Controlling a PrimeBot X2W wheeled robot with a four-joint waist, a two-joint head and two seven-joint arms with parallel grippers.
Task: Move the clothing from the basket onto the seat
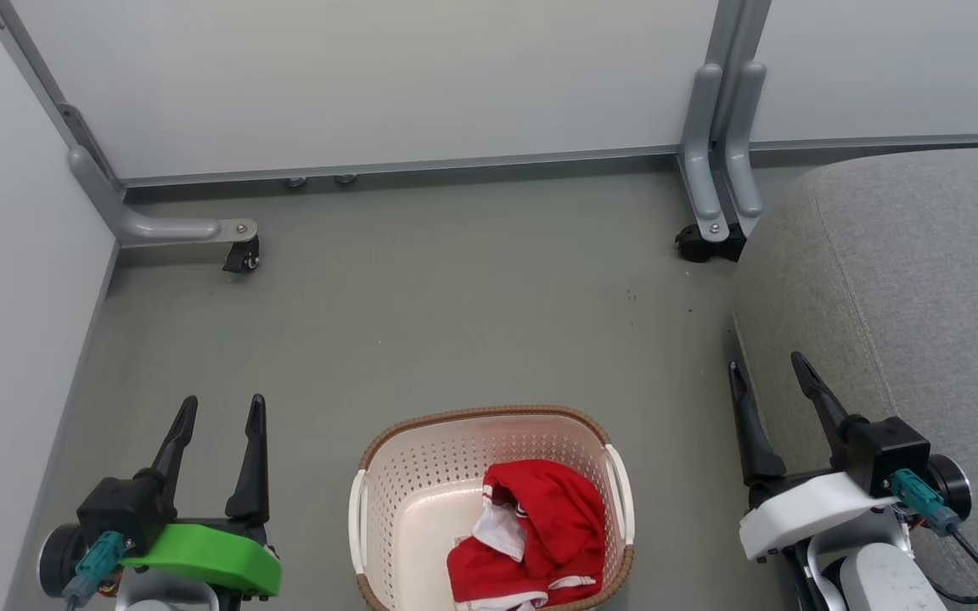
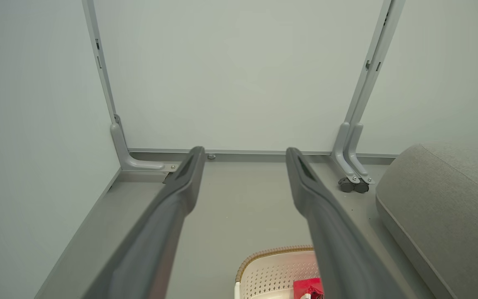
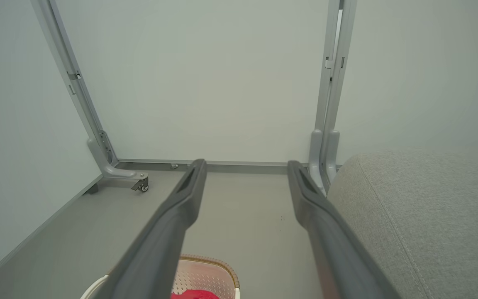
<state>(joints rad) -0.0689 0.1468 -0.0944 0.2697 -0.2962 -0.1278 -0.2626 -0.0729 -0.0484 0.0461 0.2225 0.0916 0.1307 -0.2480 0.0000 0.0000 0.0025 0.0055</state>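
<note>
The left tool (image 1: pixel 224 399) and right tool (image 1: pixel 766 361) are hanging wide open, gripping nothing, either side of the basket (image 1: pixel 472 417). The clothing (image 1: pixel 540 526) is lying bunched in its right half, the seat (image 1: pixel 905 271) standing just right.

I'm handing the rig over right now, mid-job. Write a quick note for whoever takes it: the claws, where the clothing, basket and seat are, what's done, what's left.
Left claw: open, holding nothing, over the floor left of the basket.
Right claw: open, holding nothing, at the near edge of the seat, right of the basket.
Clothing: a red heap in the basket's right half.
Done: no clothing on the visible part of the seat.
Left: grasp the clothing, lift it out and lay it on the seat to the right.
</note>
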